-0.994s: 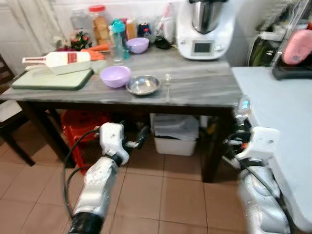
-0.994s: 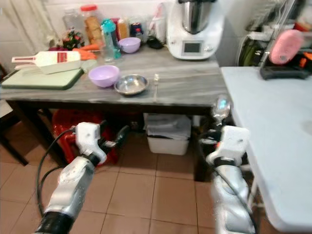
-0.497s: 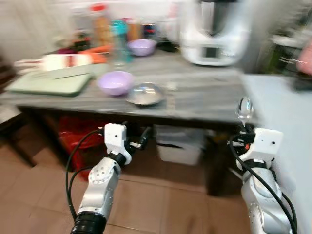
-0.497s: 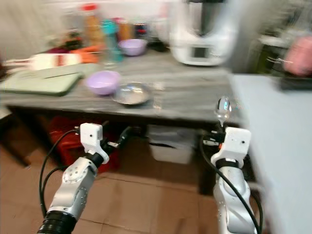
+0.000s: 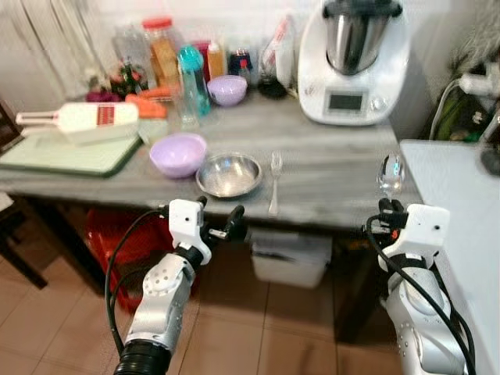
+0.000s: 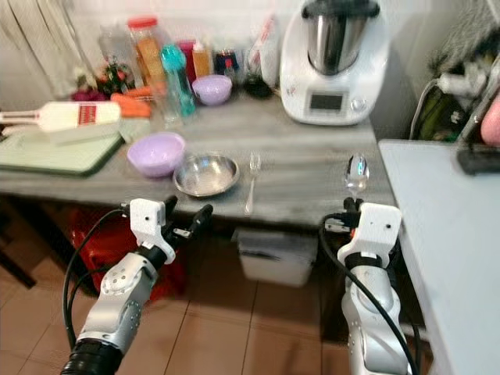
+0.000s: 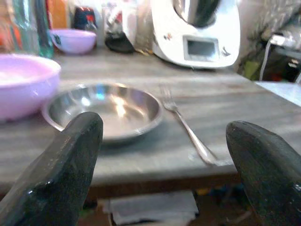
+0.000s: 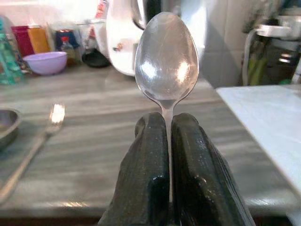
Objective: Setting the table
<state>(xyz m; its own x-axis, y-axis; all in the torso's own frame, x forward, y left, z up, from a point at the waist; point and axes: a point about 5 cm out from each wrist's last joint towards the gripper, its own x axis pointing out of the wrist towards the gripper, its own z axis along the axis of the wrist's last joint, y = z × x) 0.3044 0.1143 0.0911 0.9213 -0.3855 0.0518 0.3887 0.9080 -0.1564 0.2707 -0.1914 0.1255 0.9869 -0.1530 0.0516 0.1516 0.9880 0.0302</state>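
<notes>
At the lower right of the head view, the right gripper pinches the handle of a shiny silver metal spoon, bowl upright, before the front edge of the grey marble-patterned table. At lower centre-left, the left gripper hangs with jaws spread, just in front of the table edge. On the table at centre lie a round steel bowl, a silver fork just beside it, and a lilac plastic bowl on its other side.

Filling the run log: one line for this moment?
right pincer: shut on spoon | left pincer: open, facing steel bowl | fork: beside bowl
</notes>
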